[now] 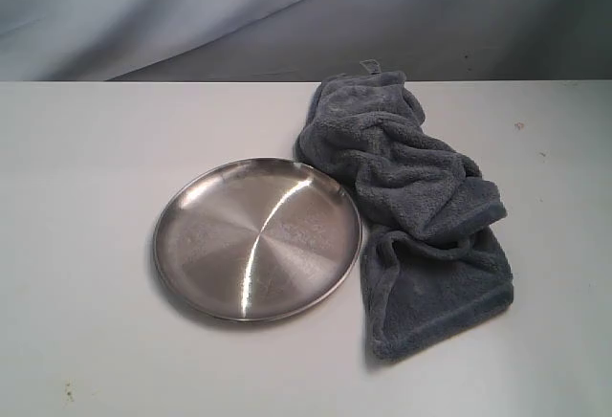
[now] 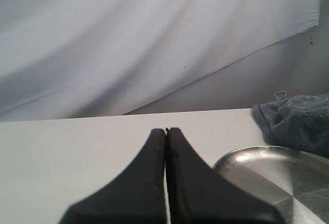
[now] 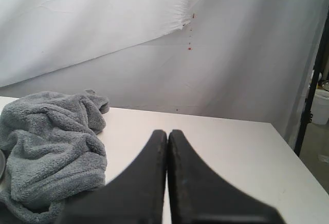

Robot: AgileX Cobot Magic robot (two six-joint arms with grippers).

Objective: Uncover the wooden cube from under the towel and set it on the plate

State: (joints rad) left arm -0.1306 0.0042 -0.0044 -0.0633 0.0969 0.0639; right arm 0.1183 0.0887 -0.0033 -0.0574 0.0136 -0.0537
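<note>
The left tool (image 2: 166,130) and right tool (image 3: 167,131) sit clenched, empty. Tugging the towel (image 1: 411,207) carelessly could roll the hidden cube away or shove the plate (image 1: 256,238).

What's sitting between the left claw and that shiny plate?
Just bare white table between the left claw and the plate, seen in the left wrist view.

A pale table (image 1: 86,340) stands before a creased white sheet (image 1: 191,6) — softly, evenly lit.
</note>
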